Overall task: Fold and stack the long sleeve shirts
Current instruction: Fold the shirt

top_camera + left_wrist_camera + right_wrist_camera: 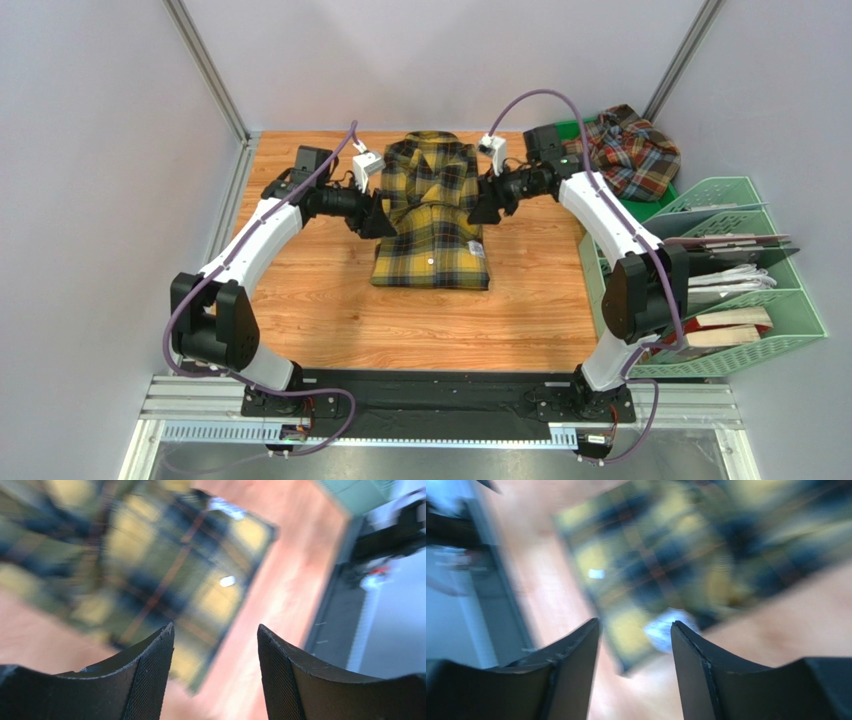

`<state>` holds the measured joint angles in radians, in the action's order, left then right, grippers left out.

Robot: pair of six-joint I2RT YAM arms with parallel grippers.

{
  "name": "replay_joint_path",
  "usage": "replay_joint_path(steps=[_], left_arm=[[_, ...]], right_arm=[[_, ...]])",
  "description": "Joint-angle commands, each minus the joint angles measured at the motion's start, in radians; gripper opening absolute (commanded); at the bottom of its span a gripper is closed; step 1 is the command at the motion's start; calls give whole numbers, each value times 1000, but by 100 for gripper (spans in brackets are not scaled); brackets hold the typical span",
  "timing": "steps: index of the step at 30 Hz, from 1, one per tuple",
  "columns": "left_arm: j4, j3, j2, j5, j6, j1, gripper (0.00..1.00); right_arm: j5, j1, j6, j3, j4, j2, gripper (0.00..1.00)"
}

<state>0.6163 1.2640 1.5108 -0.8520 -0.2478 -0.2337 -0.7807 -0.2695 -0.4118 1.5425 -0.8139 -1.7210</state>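
I judged 1 of 2 done: the yellow and black plaid flannel shirt (430, 215) lay folded near the far edge of the wooden surface (300, 300). The rust-red plaid flannel shirt (632, 152) sat crumpled at the far right corner. My left end effector (216, 627) and right end effector (635, 622) flanked the fold, fingers apart, empty. The near half offered room; a mint-green plastic rack (760, 210) crowded the right edge.

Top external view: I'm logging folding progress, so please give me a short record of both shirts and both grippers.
yellow shirt: folded into a rectangle, collar at the far end, flat on the table
red shirt: unfolded, crumpled on the green tray, far right
left gripper: open, empty, at the yellow shirt's left edge
right gripper: open, empty, at the yellow shirt's right edge
stack: not yet started
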Motion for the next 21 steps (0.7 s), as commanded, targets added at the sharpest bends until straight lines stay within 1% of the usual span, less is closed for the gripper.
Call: replay_joint_path(steps=[1,2,3,4,5,6,7,8,10,13,15,18,20,21], left_arm=[[-214,-98,61,-252,420,-55,68],[-316,-141,71,-268,476,-84,68],[-378,-167,81,-288,534,-96,68],[-435,-190,101,-285,649,-105,68],[-539,-239,117,-277,703,-113,69],[-570,-258,135,-247,747,-113,69],[-590,-271,156,-239,801,-110,69],[-577,-279,214,-234,803,-105,69],[-526,-287,274,-162,794,-96,68],[-533,-347,400,-70,855,-38,68],[-558,-377,417,-20,858,-9,67],[-495,-387,407,8,802,-4,67],[-490,-403,382,-16,792,2,67],[-475,-397,365,-50,774,2,66]], right_arm=[[-278,-69,388,-108,68,-64,56],[-302,-79,433,-151,141,-75,56],[-308,-98,514,-168,191,-97,56],[-315,-106,557,-185,237,-107,56],[-312,-112,591,-205,310,-121,56],[-310,-123,629,-209,329,-159,56],[-311,-119,634,-213,338,-182,57],[-298,-119,642,-214,343,-205,56],[-279,-114,653,-235,349,-270,57],[-232,-105,709,-272,397,-351,60],[-212,-102,726,-274,400,-406,62],[-186,-102,748,-309,421,-413,66],[-202,-100,745,-329,417,-391,68],[-210,-102,736,-332,411,-343,68]])
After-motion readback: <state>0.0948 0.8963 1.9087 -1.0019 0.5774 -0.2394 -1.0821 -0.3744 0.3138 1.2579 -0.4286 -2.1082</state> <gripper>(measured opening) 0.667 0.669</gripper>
